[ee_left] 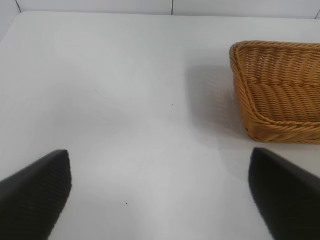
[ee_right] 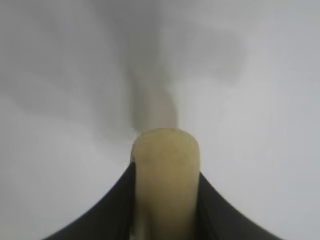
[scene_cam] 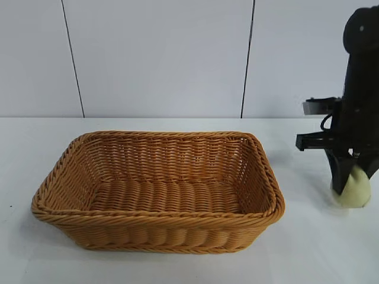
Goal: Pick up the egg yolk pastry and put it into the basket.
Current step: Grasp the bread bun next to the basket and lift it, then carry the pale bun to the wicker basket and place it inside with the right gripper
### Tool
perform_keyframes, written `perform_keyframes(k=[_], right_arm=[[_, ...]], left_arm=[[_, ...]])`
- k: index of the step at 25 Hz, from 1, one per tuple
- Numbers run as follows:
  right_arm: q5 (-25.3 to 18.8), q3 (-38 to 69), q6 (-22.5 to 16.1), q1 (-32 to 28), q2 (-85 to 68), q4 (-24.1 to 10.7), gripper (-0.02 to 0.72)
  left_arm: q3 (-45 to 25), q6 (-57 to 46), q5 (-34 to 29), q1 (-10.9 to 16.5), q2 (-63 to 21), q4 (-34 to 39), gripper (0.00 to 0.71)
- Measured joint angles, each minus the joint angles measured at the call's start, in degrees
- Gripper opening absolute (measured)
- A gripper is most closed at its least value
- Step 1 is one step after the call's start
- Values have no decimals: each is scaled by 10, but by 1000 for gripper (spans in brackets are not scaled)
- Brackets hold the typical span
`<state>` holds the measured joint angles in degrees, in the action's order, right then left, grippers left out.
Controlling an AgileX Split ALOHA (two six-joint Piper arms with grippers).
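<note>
Egg yolk pastry (scene_cam: pixel 355 190) sits clamped on edge between the right end effector's (scene_cam: pixel 350 188) fingers, at three o'clock from the basket (scene_cam: pixel 157 228), apart from it above the white surface (scene_cam: pixel 308 248). Left end effector (ee_left: pixel 160 192) hangs spread wide well off to the basket's left.

White table (scene_cam: pixel 177 269), matte, plain, w/ soft grey shadows on it. Few tiny dark specks on table top, seen in left wrist view, e.g. one speck (ee_left: pixel 173 105) mid-surface, another speck (ee_left: pixel 126 203) nearer the camera. Behind table's far edge: pale wall (scene_cam: pixel 160 53) of flat panels, split by thin dark vertical seams; one seam (scene_cam: pixel 72 56) twd left of table, other seam (scene_cam: pixel 247 56) twd right.
</note>
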<state>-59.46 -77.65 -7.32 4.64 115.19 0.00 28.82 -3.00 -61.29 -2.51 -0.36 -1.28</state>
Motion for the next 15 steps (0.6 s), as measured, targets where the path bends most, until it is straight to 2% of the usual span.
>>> perform_keyframes(k=[8, 11, 15], right_arm=[[-6, 0, 4, 0, -134, 0, 190], [-7, 0, 4, 0, -162, 18, 190], [-7, 0, 7, 4, -177, 64, 190]], left_arm=[[0, 0, 0, 0, 0, 0, 692], [0, 0, 0, 0, 0, 0, 692], [0, 0, 0, 0, 0, 0, 692]])
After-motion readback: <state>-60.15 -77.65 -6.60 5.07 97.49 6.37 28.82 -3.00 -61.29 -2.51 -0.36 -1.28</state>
